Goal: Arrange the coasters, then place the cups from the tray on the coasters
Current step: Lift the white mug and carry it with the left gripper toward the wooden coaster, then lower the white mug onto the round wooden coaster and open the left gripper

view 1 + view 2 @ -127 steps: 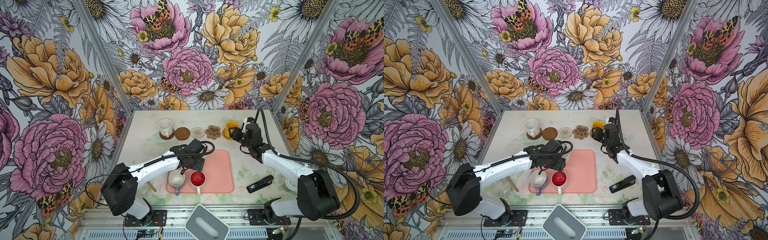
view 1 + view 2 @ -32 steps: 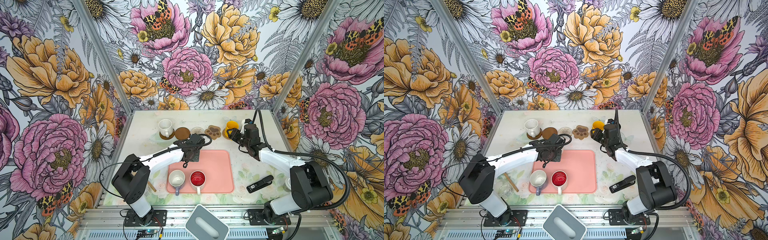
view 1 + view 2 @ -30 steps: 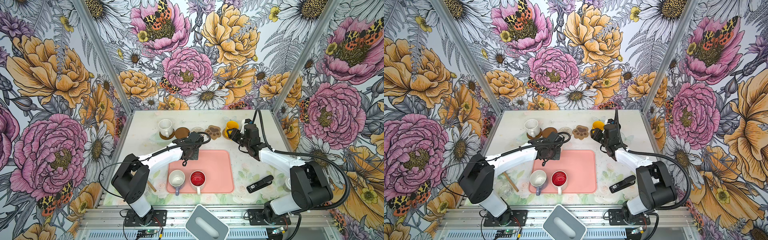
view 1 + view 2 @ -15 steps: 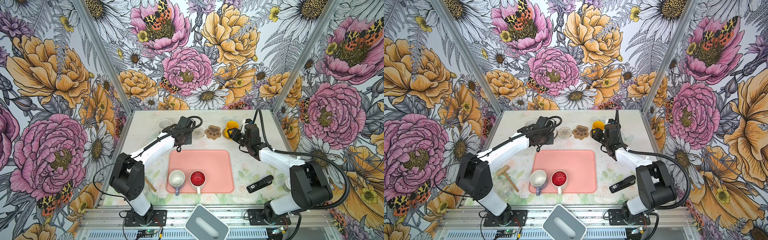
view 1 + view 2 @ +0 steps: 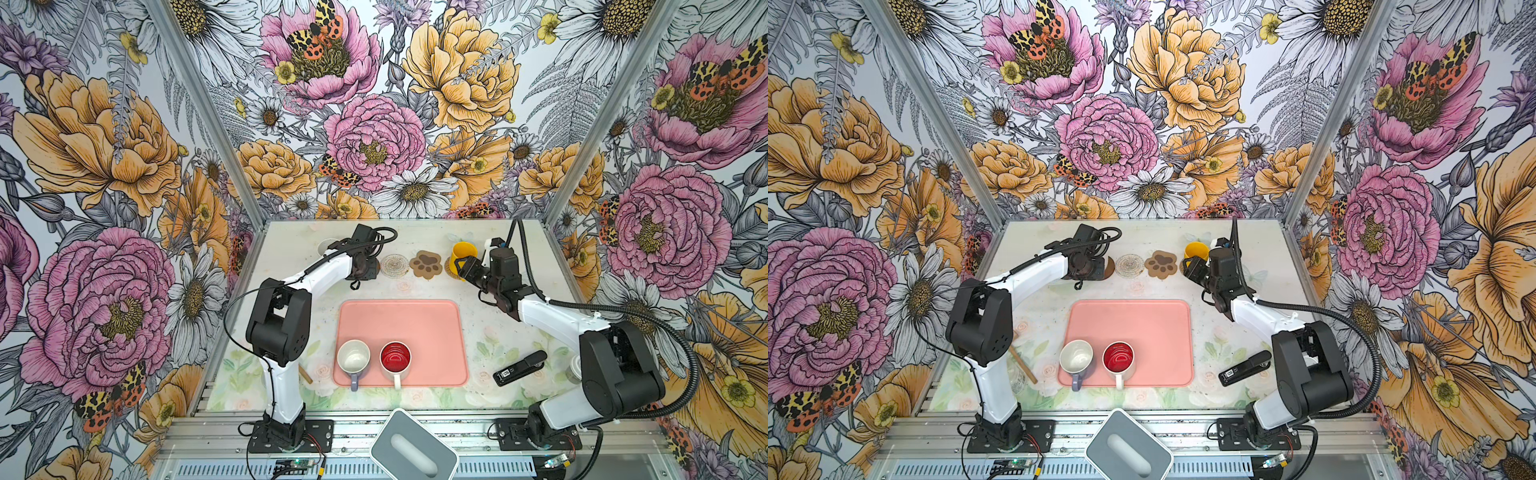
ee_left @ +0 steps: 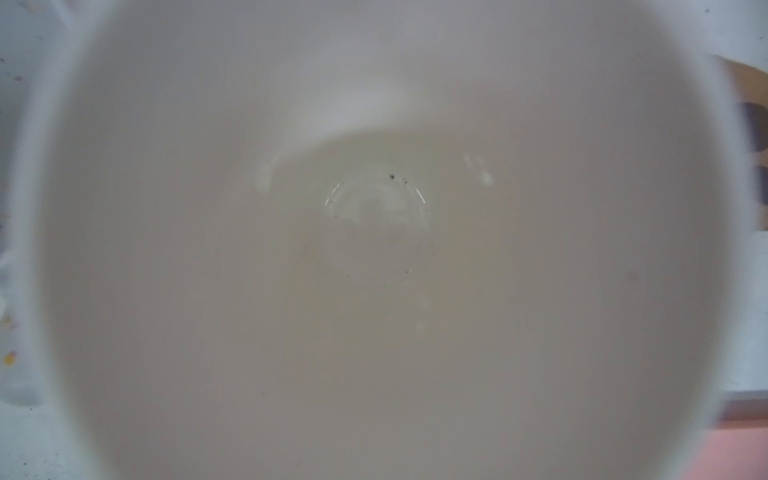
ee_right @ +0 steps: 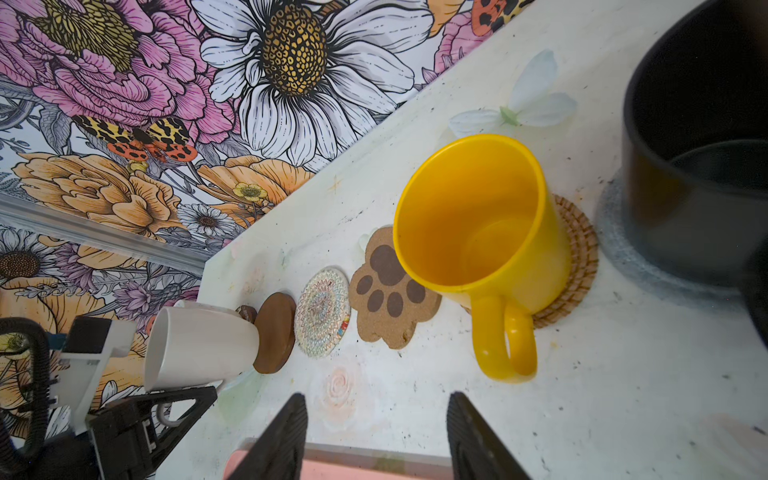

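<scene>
Carried off the tray (image 5: 415, 324), the white mug (image 7: 199, 345), clamped in the left gripper (image 7: 174, 411), seems to need level lowering onto the brown disc (image 5: 1110, 266) left of centre.

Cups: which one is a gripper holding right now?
The white cup in the left gripper, tilted at the brown disc. The yellow cup, black cup, and the lavender cup and red-lined cup on the tray stand free.
</scene>
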{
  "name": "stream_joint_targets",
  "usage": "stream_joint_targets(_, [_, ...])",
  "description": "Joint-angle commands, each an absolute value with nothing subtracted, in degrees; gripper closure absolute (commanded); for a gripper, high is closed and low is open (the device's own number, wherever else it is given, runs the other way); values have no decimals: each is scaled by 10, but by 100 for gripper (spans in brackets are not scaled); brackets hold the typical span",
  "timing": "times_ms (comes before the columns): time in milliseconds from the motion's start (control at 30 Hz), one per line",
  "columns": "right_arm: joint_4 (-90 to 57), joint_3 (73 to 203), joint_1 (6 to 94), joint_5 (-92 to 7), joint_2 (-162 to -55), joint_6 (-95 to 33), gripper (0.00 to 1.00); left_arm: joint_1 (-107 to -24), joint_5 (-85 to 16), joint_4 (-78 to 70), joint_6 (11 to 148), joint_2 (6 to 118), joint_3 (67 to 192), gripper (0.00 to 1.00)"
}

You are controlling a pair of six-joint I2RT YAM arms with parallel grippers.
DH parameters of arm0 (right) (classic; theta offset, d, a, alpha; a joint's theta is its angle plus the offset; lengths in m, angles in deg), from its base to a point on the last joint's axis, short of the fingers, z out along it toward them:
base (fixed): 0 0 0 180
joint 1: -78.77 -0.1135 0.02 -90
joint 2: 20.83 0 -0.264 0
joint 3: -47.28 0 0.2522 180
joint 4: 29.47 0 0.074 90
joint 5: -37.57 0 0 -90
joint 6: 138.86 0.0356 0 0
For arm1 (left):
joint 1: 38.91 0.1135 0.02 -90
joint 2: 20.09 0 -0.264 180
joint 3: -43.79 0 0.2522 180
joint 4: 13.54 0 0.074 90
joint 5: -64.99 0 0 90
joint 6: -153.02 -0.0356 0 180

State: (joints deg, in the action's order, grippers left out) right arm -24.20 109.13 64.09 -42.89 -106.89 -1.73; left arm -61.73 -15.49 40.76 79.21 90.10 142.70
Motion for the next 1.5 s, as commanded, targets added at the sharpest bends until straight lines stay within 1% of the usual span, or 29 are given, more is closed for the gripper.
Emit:
stream_joint_targets(0, [-248, 1096, 645, -425, -1074, -18, 44, -608, -159, 379, 780, 892, 1457, 100])
stream_joint_targets(567, [-248, 1098, 646, -420, -1082, -16, 44, -604, -181, 380, 780, 926, 1471, 100])
stream_joint_targets(1467, [-248, 1103, 647, -413, -1090, -16, 44, -599, -170, 385, 777, 945, 1474, 100])
